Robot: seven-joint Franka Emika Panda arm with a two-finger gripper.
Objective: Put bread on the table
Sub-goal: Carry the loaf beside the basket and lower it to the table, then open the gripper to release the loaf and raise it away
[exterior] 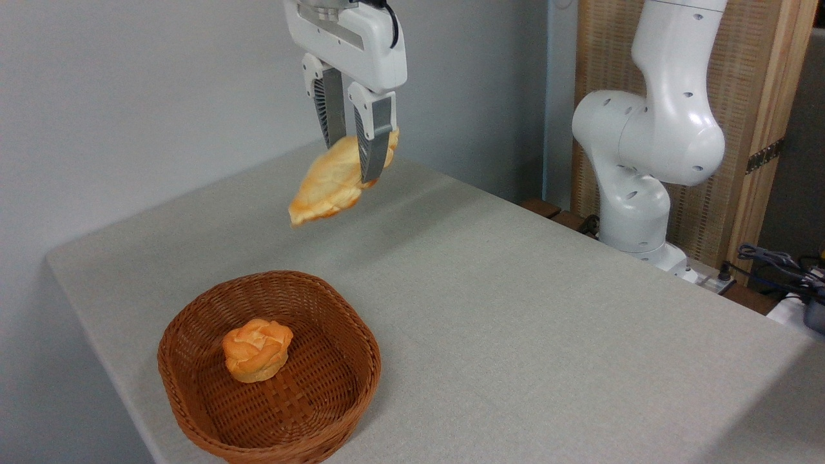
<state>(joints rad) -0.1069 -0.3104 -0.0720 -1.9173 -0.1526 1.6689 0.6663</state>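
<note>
I have the gripper (349,158) hanging high above the tabletop (515,309), beyond the far rim of the wicker basket (271,370). The jaws stand somewhat parted on either side of the upper end of the bread (329,180). The pastry looks a little blurred, so I cannot tell whether they are pinching it or have just let go. It hangs tilted, its pointed lower end angled toward the basket, clear of everything, with nothing between it and the cloth.

My worry is the height. From up there the bread would fall a long way, land on its tip, and could bounce or slide. As it leans toward the basket, it might tumble against the rim or in beside the small round bun (256,350), which would undo the job. It could also break at the thin browned edge.

If the jaws do hold it, the grip is at one end only, so it may swing or slip out.
</note>
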